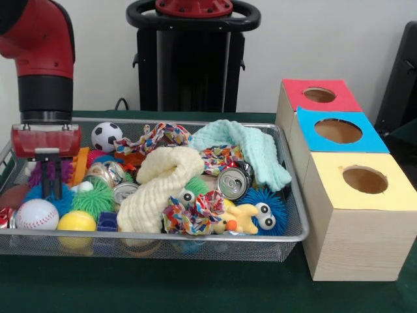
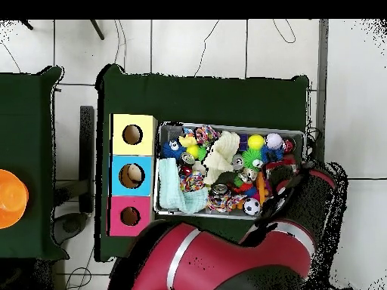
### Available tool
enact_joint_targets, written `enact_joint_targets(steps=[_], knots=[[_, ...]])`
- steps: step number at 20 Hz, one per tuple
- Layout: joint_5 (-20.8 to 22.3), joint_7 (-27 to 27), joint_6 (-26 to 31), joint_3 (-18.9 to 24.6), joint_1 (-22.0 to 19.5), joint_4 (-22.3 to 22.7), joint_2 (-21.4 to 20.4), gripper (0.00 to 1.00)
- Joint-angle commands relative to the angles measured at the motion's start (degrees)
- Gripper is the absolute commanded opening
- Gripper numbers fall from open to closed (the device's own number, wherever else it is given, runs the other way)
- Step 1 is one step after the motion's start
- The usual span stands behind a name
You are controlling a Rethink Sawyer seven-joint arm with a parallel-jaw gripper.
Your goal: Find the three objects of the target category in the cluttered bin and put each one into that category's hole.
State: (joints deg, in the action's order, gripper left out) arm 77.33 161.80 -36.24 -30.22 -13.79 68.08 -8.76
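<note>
The silver wire-mesh bin (image 1: 195,238) sits on the green table, full of mixed toys, cans and cloths; it also shows in the overhead view (image 2: 227,126). The hole (image 1: 319,95) in the red-topped box is the farthest of the three boxes to the bin's right, and shows in the overhead view (image 2: 130,216). My gripper (image 1: 52,186) hangs from its red block at the bin's left end, reaching down among purple and blue spiky toys. A baseball (image 1: 37,214), a yellow ball (image 1: 76,222) and a green spiky toy lie close around it. In the overhead view the gripper shows beside the arm.
A blue-topped box (image 1: 337,131) and a yellow-topped box (image 1: 365,180) stand in line with the red one. The bin also holds drink cans (image 1: 233,182), a pale yellow cloth (image 1: 166,186), a mint cloth (image 1: 244,147) and a blue furry toy (image 1: 264,212).
</note>
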Motion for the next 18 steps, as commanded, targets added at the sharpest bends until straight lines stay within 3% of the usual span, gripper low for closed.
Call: enact_joint_targets(steps=[1, 18], knots=[[-4.91, 8.67, -5.16, 11.24, 2.13, 6.91, -3.85, 0.00], [-12.69, 7.91, -0.15, 13.78, 3.68, 13.99, -7.30, 0.00]])
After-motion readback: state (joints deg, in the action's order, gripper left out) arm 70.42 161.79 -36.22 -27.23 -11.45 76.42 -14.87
